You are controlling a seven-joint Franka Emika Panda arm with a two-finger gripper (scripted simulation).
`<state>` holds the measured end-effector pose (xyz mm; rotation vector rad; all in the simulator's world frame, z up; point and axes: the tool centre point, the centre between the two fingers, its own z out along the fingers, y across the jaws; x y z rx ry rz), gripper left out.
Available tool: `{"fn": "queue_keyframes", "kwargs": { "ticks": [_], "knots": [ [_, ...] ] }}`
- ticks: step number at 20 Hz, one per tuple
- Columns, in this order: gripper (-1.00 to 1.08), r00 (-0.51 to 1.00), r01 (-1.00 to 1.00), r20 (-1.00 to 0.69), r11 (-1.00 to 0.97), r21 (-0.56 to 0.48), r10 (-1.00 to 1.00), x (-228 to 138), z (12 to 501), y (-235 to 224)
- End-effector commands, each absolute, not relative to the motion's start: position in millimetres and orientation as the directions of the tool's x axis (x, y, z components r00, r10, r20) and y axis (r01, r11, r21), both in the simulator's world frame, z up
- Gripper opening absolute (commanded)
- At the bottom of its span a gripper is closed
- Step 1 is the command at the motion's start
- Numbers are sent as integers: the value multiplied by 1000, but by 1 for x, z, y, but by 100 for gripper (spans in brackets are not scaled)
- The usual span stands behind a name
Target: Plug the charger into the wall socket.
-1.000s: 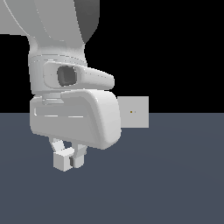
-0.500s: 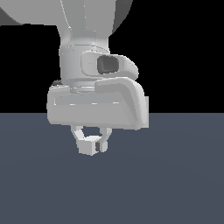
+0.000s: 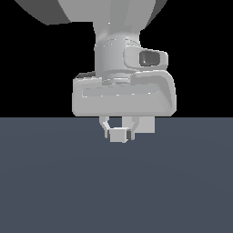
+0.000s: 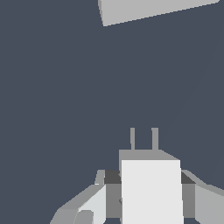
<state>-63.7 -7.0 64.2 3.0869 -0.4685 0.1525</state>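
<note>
My gripper (image 3: 119,132) is shut on the charger (image 3: 118,135), a small off-white block held between the fingers just above the dark floor. In the wrist view the charger (image 4: 151,190) shows two short grey prongs pointing toward the wall socket (image 4: 148,9), a light-grey plate some way ahead of them and a little off to one side. In the exterior view only about the lower half of the wall socket (image 3: 146,124) shows, behind and below the hand; the rest is hidden by the arm.
A flat dark grey-blue floor (image 3: 54,182) fills the lower half of the exterior view, under a black background. The large pale hand body (image 3: 123,95) blocks the middle of that view.
The arm has swung toward the exterior view's right with the charger still held, and now stands in front of the wall socket, covering about half of it.
</note>
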Motion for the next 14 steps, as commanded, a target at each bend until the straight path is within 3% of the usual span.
{"fn": "queue_keyframes", "kwargs": {
  "ticks": [1, 14],
  "knots": [
    [-100, 962, -257, 99, -966, 1, -256, -57, 71, -18],
    [-100, 990, -101, 97, -995, 0, -100, -22, 96, -56]
  ]
}}
